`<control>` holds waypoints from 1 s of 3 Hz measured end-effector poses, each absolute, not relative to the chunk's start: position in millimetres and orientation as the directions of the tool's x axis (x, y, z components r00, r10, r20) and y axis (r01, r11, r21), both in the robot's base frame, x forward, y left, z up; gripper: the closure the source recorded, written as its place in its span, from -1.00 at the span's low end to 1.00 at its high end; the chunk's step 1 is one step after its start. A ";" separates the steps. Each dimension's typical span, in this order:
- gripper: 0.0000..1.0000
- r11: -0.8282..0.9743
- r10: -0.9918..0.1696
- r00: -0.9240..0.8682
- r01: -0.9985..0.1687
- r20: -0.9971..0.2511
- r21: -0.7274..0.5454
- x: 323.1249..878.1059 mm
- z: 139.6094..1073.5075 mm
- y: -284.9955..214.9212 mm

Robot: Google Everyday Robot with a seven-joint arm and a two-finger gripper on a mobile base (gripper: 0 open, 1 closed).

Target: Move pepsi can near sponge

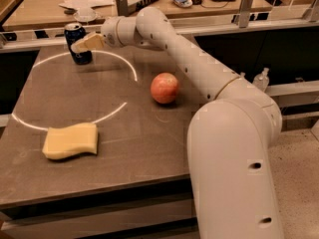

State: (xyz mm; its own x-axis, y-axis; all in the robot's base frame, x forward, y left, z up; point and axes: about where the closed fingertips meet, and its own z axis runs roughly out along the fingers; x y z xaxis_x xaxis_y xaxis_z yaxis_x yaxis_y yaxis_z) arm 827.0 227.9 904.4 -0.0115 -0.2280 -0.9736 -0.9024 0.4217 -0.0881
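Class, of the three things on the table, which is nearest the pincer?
The can, far left; the pincer is right at it, while apple and sponge lie well away.

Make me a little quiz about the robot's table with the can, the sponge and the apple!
1. True or false: the pepsi can stands right beside the sponge.
2. Where is the gripper? A: by the pepsi can at the far left of the table. B: over the sponge. C: hanging off the near edge.
3. Fill in: the round red fruit lying by itself is an ____.

Key: 1 false, the can is at the far side and the sponge at the near side. 2 A. 3 apple.
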 end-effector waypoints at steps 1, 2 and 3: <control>-1.00 0.393 -0.221 -0.016 -0.916 -0.975 -0.074 827.9 895.7 247.6; -0.51 0.349 -0.229 -0.010 -0.934 -0.973 -0.072 826.8 896.7 264.8; -0.05 0.338 -0.242 -0.015 -0.939 -0.970 -0.069 823.5 897.7 262.7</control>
State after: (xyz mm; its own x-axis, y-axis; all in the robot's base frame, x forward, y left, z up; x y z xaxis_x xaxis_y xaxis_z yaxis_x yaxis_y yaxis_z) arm 823.5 262.7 897.7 -0.0154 -0.2420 -0.9701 -0.9387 0.3377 -0.0693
